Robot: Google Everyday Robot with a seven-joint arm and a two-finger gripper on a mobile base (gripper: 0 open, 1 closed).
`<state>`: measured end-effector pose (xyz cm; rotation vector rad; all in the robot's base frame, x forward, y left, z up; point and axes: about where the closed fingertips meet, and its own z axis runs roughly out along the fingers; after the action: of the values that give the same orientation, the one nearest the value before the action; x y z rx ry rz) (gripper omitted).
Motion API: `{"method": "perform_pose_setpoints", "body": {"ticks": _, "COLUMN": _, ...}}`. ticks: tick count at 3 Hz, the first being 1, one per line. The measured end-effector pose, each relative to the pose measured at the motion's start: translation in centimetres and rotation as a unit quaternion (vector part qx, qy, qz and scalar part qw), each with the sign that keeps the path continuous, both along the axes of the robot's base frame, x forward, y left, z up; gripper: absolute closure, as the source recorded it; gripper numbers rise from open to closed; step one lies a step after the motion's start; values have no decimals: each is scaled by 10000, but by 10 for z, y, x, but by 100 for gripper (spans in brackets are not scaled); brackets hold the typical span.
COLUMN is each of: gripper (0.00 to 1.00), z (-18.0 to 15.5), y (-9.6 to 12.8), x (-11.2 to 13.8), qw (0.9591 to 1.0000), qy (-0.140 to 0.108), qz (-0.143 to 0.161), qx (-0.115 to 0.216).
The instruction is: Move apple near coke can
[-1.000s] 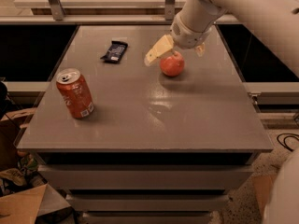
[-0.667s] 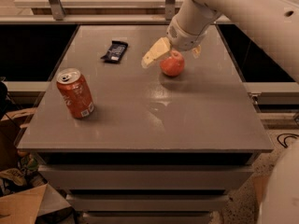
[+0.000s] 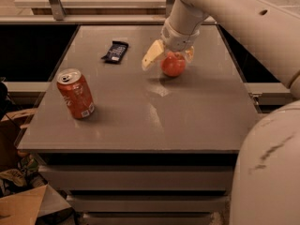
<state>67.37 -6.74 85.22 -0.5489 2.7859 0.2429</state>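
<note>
Apple [image 3: 173, 65]: rests on the far part of the table [image 3: 140, 121], right of centre. Gripper [image 3: 168, 60] just above it, spread wide on both sides, not clamping. Coke can [image 3: 76, 93]: stands well apart, front left.

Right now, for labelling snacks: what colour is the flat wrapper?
Wrapper: dark, nearly black, camera view; claw straddles the apple.

The white arm [image 3: 243, 18] slants down from the upper right, wrist bent low. Its gripper [image 3: 169, 60] hangs just over the table's [image 3: 140, 121] far half, fingers [image 3: 152, 56] spread wide, one on each side of the apple [image 3: 173, 65].
</note>
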Motion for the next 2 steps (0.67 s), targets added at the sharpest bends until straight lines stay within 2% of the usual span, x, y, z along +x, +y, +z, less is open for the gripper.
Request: {"method": "perform_pose_setpoints", "body": {"ticks": 2, "gripper": 63, "z": -4, "y": -2, "x": 5, "qw": 9996, "qy": 226, "qz": -119, "qx": -135}}
